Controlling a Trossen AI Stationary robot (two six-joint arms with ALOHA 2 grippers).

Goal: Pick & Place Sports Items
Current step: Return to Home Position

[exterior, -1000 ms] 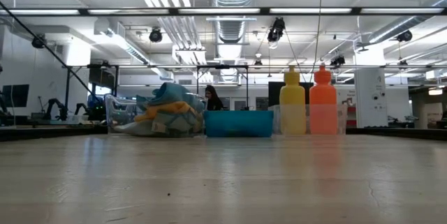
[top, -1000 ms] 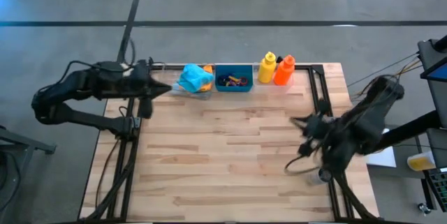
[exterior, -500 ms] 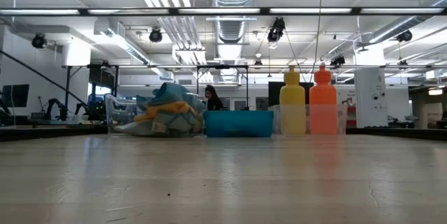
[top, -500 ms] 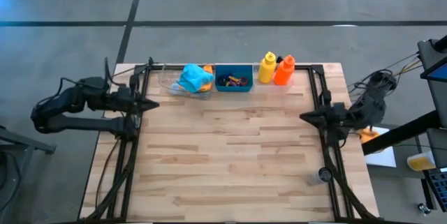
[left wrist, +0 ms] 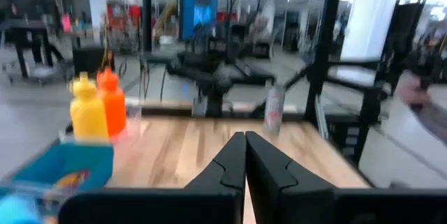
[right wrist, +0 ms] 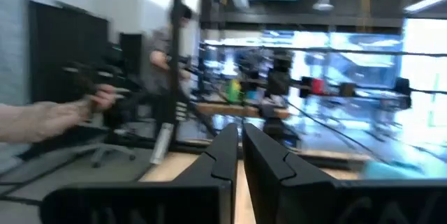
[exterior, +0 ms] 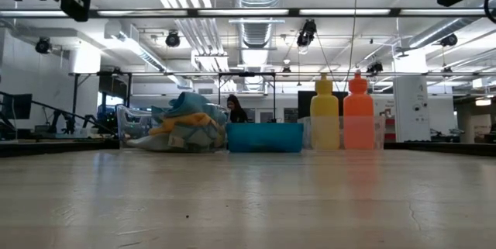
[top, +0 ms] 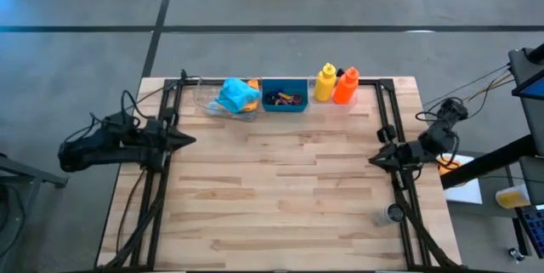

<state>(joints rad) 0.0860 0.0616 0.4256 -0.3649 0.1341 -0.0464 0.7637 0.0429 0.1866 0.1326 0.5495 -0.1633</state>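
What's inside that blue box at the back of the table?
From above, the blue bin holds a jumble of small items in purple, red and orange. Anything beneath them is covered; from table height the bin's wall hides everything inside.

Table (top: pixel 280 188), teal bin (top: pixel 285 108) (far edge), clear tray (top: pixel 204 103)

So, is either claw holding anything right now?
Nothing. The left claw and the right claw are both shut and empty, at opposite sides of the table.
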